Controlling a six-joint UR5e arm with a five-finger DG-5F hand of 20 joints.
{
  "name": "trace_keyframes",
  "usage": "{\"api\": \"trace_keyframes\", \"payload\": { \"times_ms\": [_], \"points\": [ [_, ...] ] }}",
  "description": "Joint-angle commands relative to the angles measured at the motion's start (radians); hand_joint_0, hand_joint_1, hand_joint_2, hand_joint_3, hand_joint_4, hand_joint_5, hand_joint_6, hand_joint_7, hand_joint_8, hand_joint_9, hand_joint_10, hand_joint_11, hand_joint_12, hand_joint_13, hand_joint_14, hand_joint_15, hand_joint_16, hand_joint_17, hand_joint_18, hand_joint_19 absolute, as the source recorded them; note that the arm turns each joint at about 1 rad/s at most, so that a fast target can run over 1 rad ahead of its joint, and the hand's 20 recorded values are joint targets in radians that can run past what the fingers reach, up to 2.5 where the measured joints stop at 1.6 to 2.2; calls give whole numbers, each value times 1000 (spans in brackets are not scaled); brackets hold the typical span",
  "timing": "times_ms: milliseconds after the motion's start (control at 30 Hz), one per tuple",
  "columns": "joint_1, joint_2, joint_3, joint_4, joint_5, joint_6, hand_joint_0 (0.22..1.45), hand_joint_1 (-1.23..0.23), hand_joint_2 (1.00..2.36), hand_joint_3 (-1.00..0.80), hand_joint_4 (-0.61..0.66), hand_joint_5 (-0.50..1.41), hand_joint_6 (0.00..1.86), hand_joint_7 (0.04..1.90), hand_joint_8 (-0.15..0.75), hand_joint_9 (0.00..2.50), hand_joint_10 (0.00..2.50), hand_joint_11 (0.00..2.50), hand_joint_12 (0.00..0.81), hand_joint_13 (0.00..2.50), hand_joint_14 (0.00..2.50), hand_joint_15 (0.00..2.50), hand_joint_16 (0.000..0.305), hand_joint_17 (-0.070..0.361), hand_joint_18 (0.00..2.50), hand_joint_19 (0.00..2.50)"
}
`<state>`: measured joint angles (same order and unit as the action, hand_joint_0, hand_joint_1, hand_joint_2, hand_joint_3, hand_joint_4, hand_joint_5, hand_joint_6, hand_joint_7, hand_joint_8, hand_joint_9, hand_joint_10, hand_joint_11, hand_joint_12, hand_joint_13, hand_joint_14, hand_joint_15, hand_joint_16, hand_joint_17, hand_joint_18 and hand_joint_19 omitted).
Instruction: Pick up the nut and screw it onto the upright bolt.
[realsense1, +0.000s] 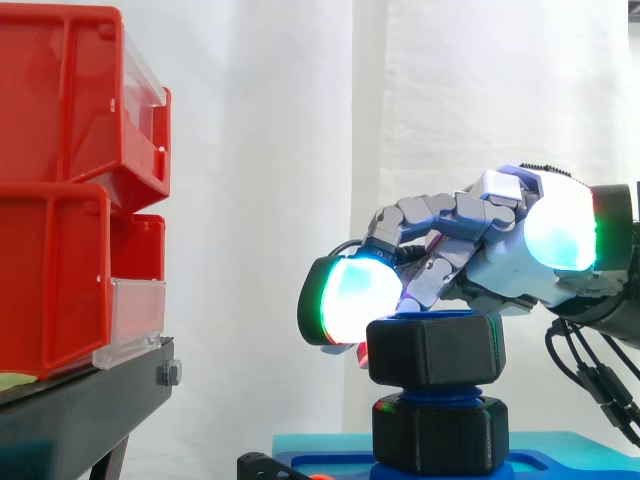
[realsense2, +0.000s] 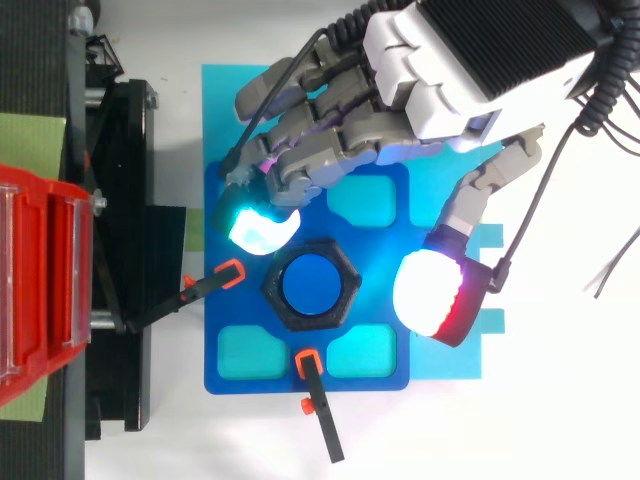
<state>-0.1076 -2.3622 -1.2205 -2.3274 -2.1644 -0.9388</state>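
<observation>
While the hand (realsense2: 430, 75) hovered, fingers apart, the black hex nut (realsense1: 435, 350) topped the blue bolt (realsense2: 310, 285), axis vertical.

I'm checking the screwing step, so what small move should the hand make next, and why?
Probably close the hand onto the nut to grip and turn it. The nut sits at the top of the blue bolt, and the glowing pads flank it, with the thumb pad apart from it.
</observation>
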Motion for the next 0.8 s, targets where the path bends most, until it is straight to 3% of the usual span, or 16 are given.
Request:
{"api": "trace_keyframes", "payload": {
  "times_ms": [0, 367, 633, 767],
  "points": [
    [0, 0, -1, -1, 0, 0, 494, -298, 1000, -500, 253, -95, 503, 826, 263, 877, 0, 0, 315, 648, 0, 0, 35, 78, 446, 178],
    [-4, 0, -1, 0, 0, 2, 499, -298, 1000, -500, 252, -52, 505, 1199, 277, 899, 0, 0, 314, 666, 0, 0, 35, 78, 468, 177],
    [-18, 1, -1, 2, -2, 3, 505, -301, 1000, -500, 227, -14, 504, 1474, 292, 952, 0, 0, 307, 700, 0, 0, 34, 76, 502, 183],
    [-27, 1, -1, 2, 0, 3, 507, -306, 1000, -500, 215, 10, 502, 1526, 299, 1000, 0, 0, 303, 735, 0, 0, 33, 75, 532, 181]
  ]
}}
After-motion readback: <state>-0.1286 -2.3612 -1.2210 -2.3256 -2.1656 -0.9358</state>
